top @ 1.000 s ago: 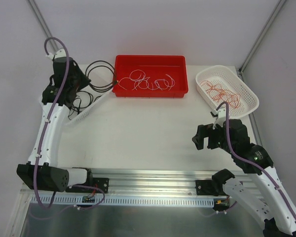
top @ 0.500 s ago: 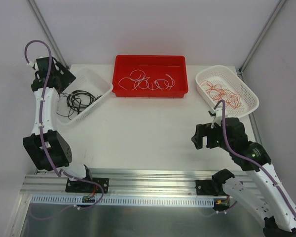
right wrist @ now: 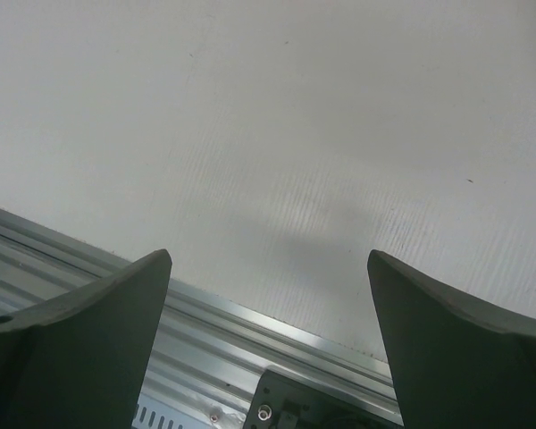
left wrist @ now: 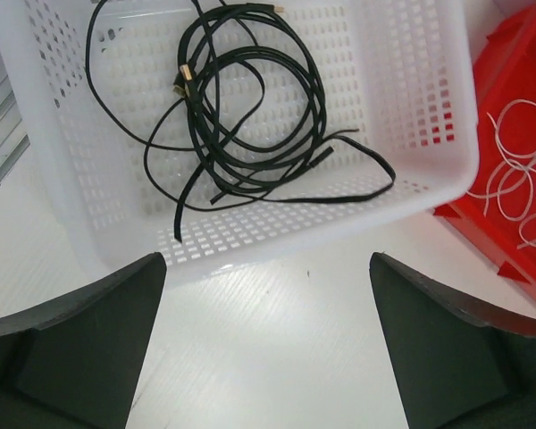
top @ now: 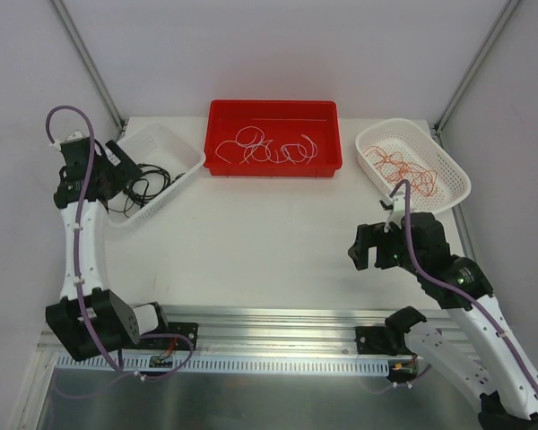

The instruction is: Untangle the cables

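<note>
The black cables (left wrist: 250,116) lie in a loose coil inside the left white basket (left wrist: 429,179), also seen from above as black cables (top: 148,184). White cables (top: 269,148) rest in the red bin (top: 273,166), and red-orange cables (top: 399,167) in the right white basket (top: 448,193). My left gripper (left wrist: 268,295) hovers just before the near rim of the left basket, open with nothing between its fingers; from above the left gripper (top: 121,161) sits at the basket's left side. My right gripper (right wrist: 268,286) hangs open and empty over bare table, seen as the right gripper (top: 360,253) from above.
The red bin's corner (left wrist: 518,80) with white cables (left wrist: 518,179) lies right of the left basket. An aluminium rail (right wrist: 250,340) runs along the table's near edge below my right gripper. Frame posts (top: 85,58) stand at the back corners.
My left gripper opened and let go of the black cable, which now lies in the left basket. The left arm swung back to the left. The right arm has stayed still.
</note>
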Controlling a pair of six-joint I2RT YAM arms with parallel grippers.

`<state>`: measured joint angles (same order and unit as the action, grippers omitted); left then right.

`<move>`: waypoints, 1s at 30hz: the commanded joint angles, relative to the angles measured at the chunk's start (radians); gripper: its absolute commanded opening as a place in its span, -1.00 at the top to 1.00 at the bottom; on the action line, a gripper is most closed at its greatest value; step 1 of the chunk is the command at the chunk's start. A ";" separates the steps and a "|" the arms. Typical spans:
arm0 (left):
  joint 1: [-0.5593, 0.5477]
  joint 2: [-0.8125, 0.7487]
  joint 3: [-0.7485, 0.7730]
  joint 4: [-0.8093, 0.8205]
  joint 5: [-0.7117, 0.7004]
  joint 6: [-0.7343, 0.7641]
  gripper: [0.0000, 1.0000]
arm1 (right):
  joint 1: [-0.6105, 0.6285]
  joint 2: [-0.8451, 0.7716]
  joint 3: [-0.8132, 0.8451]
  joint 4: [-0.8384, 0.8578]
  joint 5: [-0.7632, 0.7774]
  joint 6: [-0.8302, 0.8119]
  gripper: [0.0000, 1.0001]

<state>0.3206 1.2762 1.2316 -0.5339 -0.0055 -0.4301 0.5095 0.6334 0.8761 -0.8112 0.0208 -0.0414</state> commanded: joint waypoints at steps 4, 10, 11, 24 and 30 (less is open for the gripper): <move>-0.076 -0.296 -0.145 0.000 0.101 0.115 -0.98 | 0.004 0.000 0.095 -0.083 0.064 0.072 -0.94; -0.227 -0.589 -0.242 -0.034 0.027 0.205 -0.98 | 0.004 -0.070 0.136 -0.169 0.151 0.104 -0.94; -0.229 -0.668 -0.265 -0.064 0.024 0.200 -0.98 | 0.003 -0.099 0.138 -0.177 0.162 0.112 -0.94; -0.356 -0.992 -0.239 -0.366 -0.059 0.083 -0.98 | 0.004 -0.402 0.182 -0.249 0.366 0.084 -0.94; -0.465 -1.138 -0.219 -0.403 -0.168 0.082 -0.98 | 0.003 -0.557 0.189 -0.230 0.352 0.060 -0.94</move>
<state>-0.1005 0.2016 0.9806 -0.9085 -0.0933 -0.3325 0.5095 0.1230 1.0447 -1.0466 0.3534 0.0402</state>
